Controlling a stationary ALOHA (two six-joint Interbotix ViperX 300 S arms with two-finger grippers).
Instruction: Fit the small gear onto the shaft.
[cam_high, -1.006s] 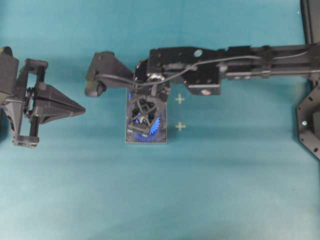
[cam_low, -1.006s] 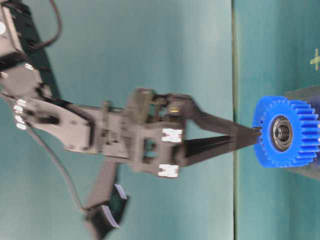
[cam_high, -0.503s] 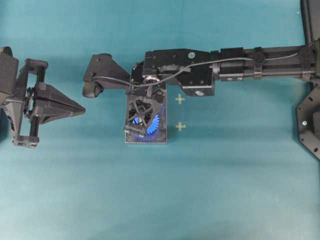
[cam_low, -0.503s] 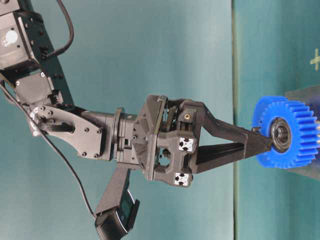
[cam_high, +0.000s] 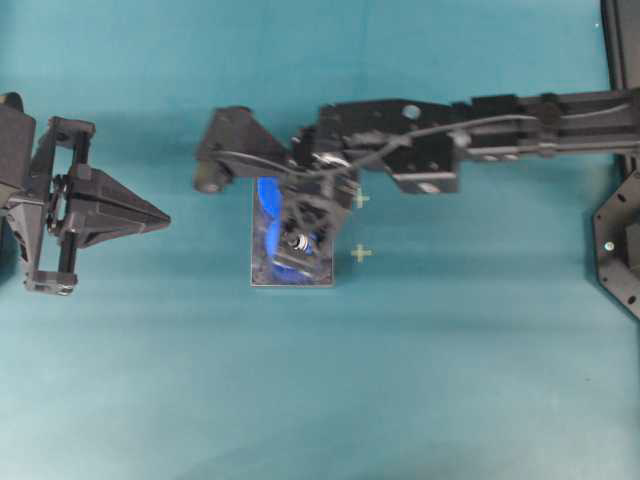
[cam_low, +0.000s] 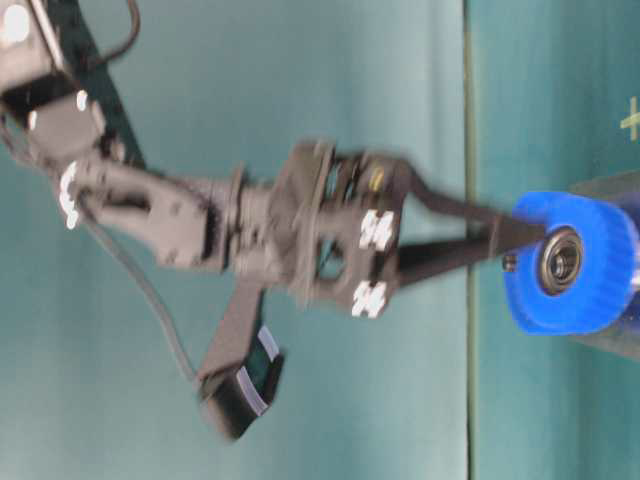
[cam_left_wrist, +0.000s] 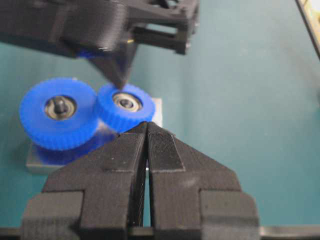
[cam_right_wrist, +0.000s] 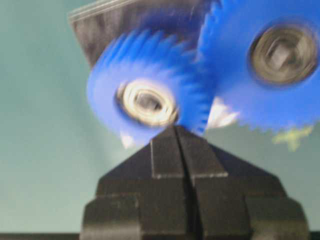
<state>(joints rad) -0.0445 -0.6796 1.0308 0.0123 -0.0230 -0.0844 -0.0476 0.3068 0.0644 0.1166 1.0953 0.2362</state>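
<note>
Right wrist view | small gear (cam_right_wrist: 145, 102): bright blue, toothed, silvery hub

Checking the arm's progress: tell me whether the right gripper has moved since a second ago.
Yes. Overhead, the right gripper has shifted rightward along the plate.

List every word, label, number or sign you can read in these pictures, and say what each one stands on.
No readable words or numbers anywhere.
"+": two pale cross marks on the teal table, one beside the right gripper, one right of the grey plate.
Black-and-white square tags on the right gripper: patterns, not text, and blurred.
</note>
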